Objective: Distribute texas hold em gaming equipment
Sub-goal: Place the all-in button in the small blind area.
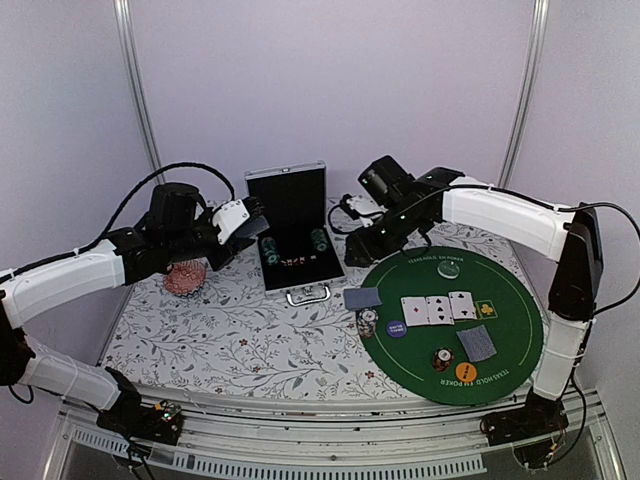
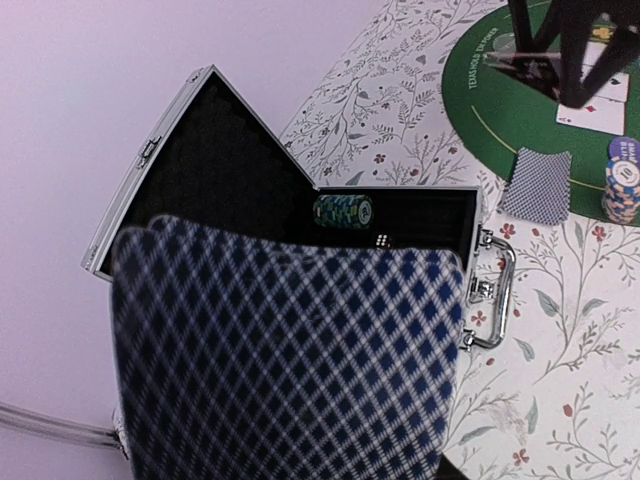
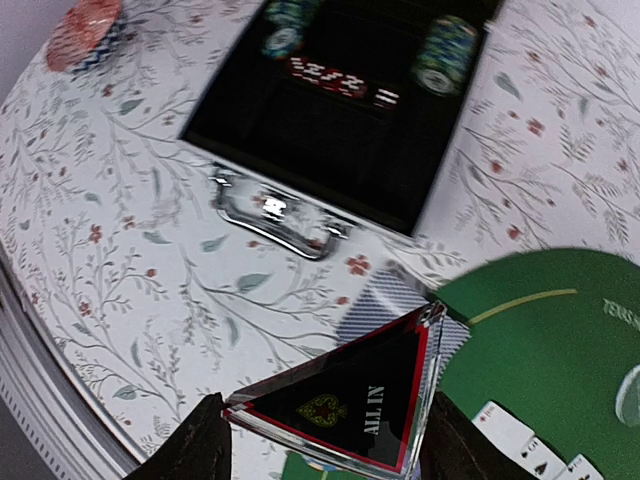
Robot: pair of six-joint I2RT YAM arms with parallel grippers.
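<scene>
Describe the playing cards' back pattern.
Card: blue and white diamond lattice; clearest in left wrist view.

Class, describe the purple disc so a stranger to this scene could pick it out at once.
In the top view, start at the round green mat on the right. Off the left end of its row of three face-up cards, beside a chip stack, lies the purple disc. The only similar piece, the orange disc, lies lower in that view and differs in colour.

The top view looks down from high above the near edge over the whole worktop (image 1: 240, 335), while both wrist views sit close and low, each facing the open case (image 1: 295, 225), centre in the left's, top in the right's.
</scene>
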